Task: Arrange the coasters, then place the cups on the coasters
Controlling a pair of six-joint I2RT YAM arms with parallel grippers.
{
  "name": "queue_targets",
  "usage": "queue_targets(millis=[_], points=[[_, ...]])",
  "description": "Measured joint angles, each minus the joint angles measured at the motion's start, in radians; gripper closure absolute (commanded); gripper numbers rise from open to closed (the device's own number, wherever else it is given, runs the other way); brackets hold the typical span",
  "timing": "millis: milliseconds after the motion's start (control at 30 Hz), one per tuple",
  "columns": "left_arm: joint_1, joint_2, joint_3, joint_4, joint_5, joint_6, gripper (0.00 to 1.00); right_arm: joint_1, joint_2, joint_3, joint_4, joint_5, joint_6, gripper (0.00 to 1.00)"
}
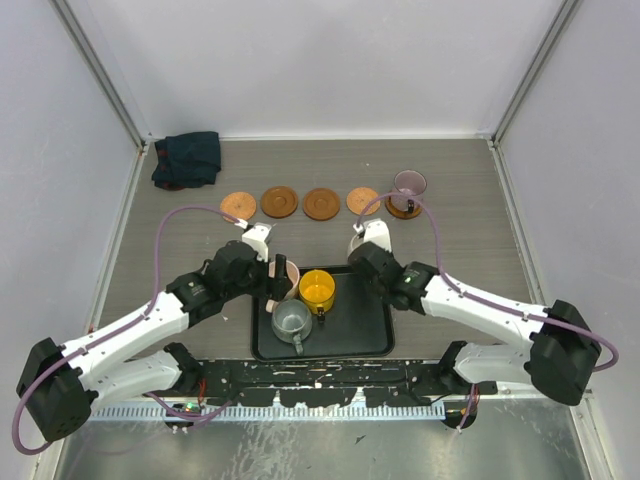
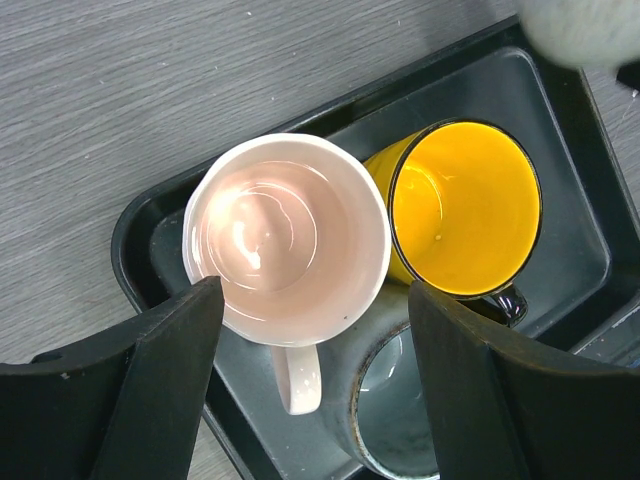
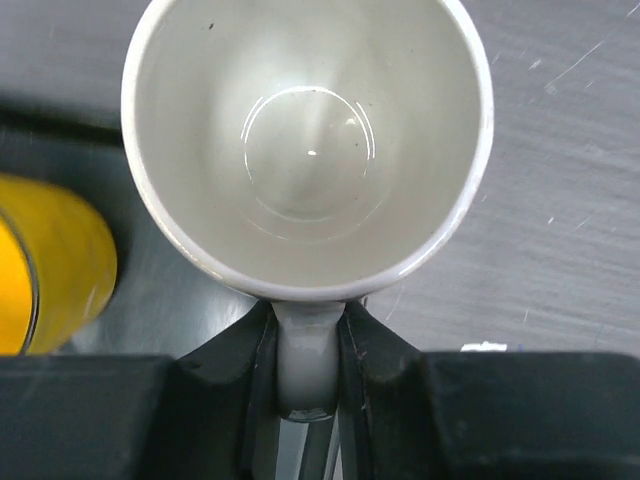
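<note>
Four bare coasters (image 1: 279, 201) lie in a row at the back, and a fifth coaster (image 1: 404, 209) carries the mauve-purple cup (image 1: 409, 184). On the black tray (image 1: 370, 335) stand the yellow cup (image 1: 318, 290), the grey cup (image 1: 292, 320) and the pink cup (image 2: 285, 235). My left gripper (image 2: 310, 375) hangs open over the pink cup's handle (image 2: 297, 380), one finger on each side of it and both clear of it. My right gripper (image 3: 305, 365) is shut on the handle of the cream-white cup (image 3: 305, 140), which sits upright over the tray's back right edge. From above, the arm hides this cup.
A dark folded cloth (image 1: 187, 158) lies at the back left corner. White walls close in the table on three sides. The yellow cup (image 3: 50, 265) is just left of the white cup. The pink, yellow and grey cups crowd together in the tray's left half.
</note>
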Motion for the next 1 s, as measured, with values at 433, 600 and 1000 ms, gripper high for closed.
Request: queue_targets(millis=[433,600,1000], points=[[0.000,0.016,0.000,0.013,-0.013,0.001,0.24,-0.293,0.230,0.194,0.262,-0.114,-0.201,0.99],[0.000,0.031,0.000,0.027,-0.019,0.002,0.24,-0.357,0.319,0.240,0.315,-0.172,-0.238,0.99],[0.000,0.067,0.006,0.047,-0.019,0.002,0.23,-0.452,0.507,0.374,0.354,-0.235,-0.277,0.99]])
